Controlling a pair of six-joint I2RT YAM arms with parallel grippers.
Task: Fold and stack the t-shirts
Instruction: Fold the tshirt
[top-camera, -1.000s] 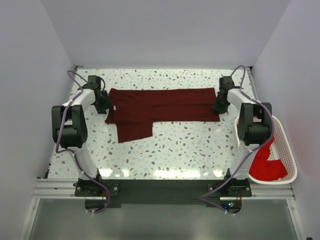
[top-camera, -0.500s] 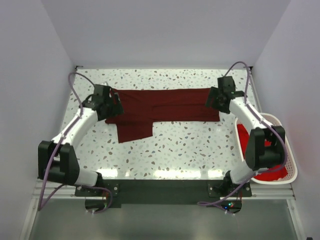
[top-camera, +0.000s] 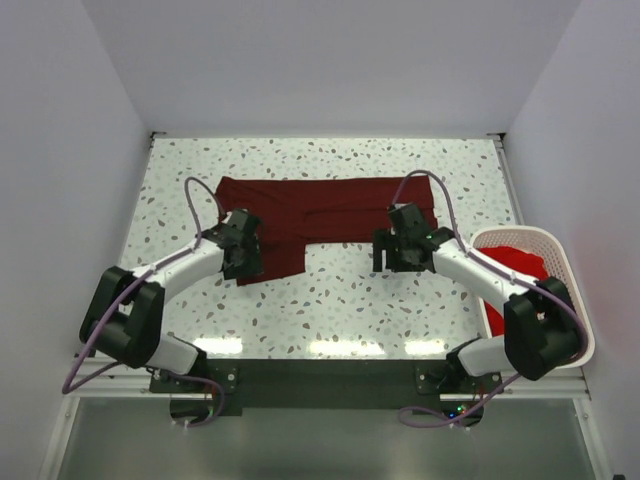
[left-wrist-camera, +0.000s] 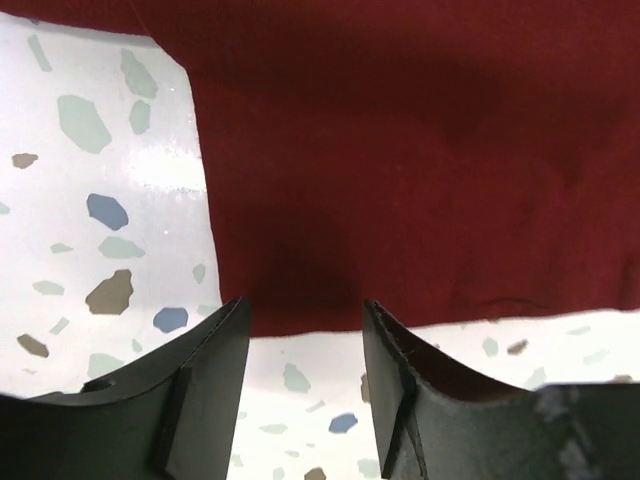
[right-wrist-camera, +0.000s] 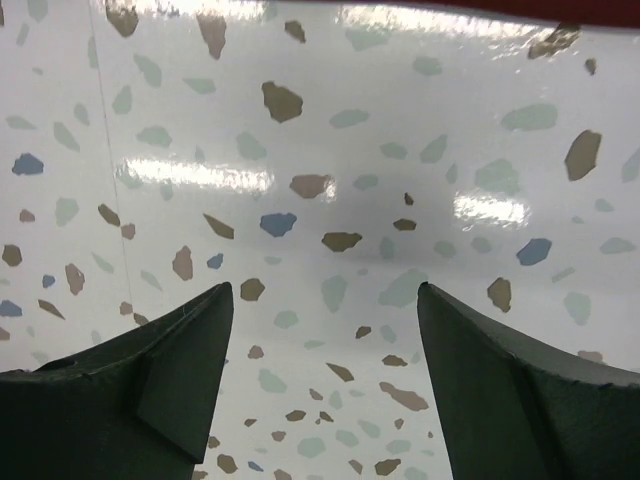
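Note:
A dark maroon t-shirt (top-camera: 330, 208) lies flat as a long band across the far half of the table, with a flap (top-camera: 280, 260) hanging toward me at its left. My left gripper (top-camera: 245, 268) hovers at that flap's near left corner. In the left wrist view it (left-wrist-camera: 305, 312) is open, the cloth's hem (left-wrist-camera: 400, 200) just ahead of its tips and nothing between them. My right gripper (top-camera: 385, 252) sits just in front of the shirt's near edge. In the right wrist view it (right-wrist-camera: 325, 292) stands wide open over bare terrazzo. Brighter red t-shirts (top-camera: 515, 262) lie bunched in the basket.
A white mesh basket (top-camera: 578, 300) sits at the table's right edge, beside the right arm's base. White walls close in the table on the left, far and right sides. Speckled tabletop (top-camera: 350, 300) stretches between the shirt and the arm bases.
Both arms have left the far ends of the maroon shirt and swung in toward its near edge. The right gripper has opened. The shirt lies as before.

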